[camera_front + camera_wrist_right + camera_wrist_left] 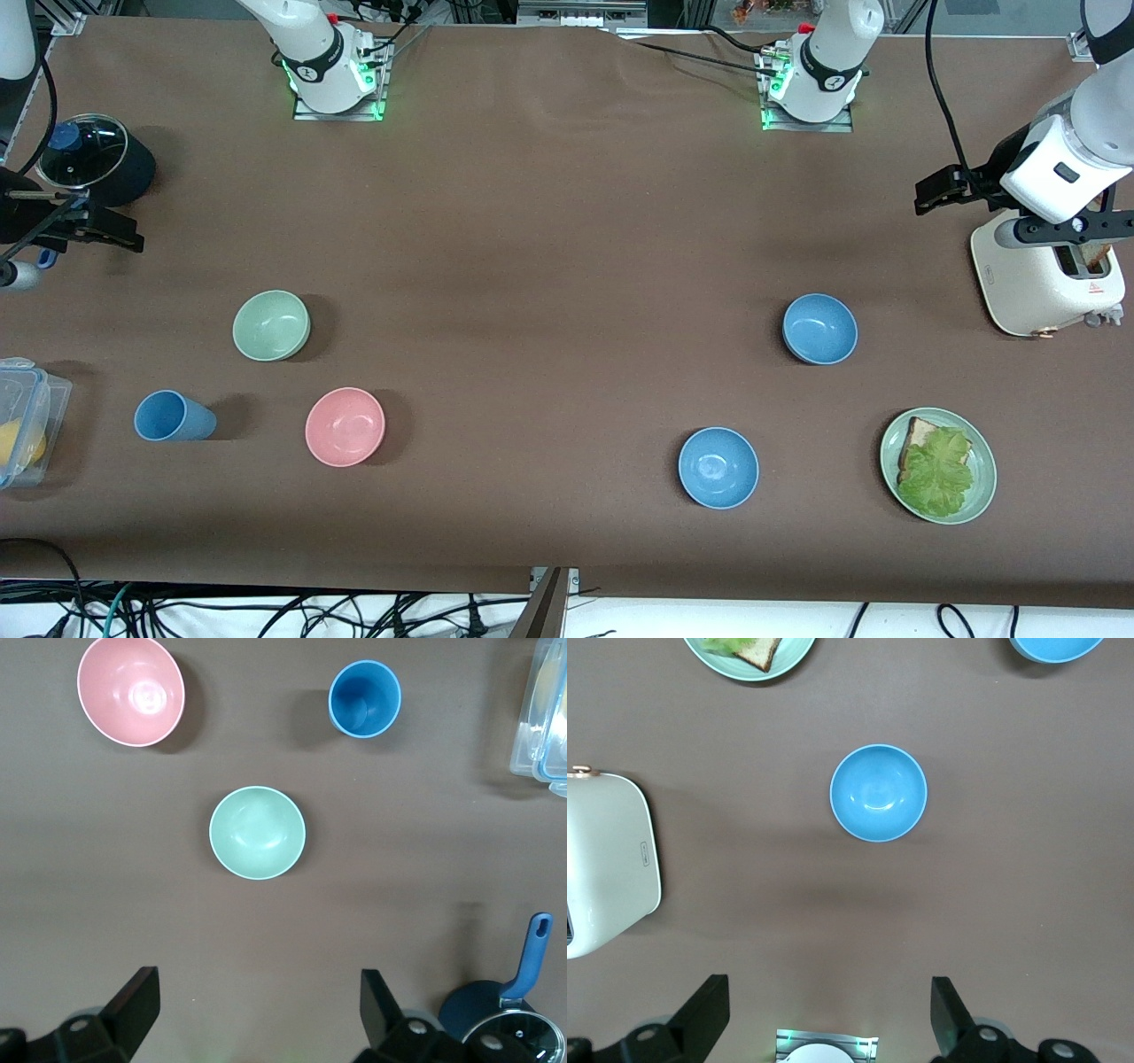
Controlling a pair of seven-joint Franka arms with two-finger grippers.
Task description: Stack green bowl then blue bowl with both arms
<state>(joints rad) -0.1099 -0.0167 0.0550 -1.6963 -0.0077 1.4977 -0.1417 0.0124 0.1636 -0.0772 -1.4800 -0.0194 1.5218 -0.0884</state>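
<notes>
The pale green bowl (271,325) sits toward the right arm's end of the table; it shows mid-frame in the right wrist view (257,833). Two look-alike blue bowls sit toward the left arm's end: one farther from the front camera (819,329), mid-frame in the left wrist view (879,793), and one nearer (718,467), cut off at that view's edge (1054,645). My left gripper (1059,229) (827,1014) is open and empty, high beside the toaster. My right gripper (80,226) (260,1010) is open and empty, high beside the pot.
A pink bowl (345,426) and a blue cup (173,416) sit nearer the front camera than the green bowl. A black lidded pot (89,159), a clear plastic box (27,421), a cream toaster (1045,279) and a green plate with toast and lettuce (937,465) stand near the table's ends.
</notes>
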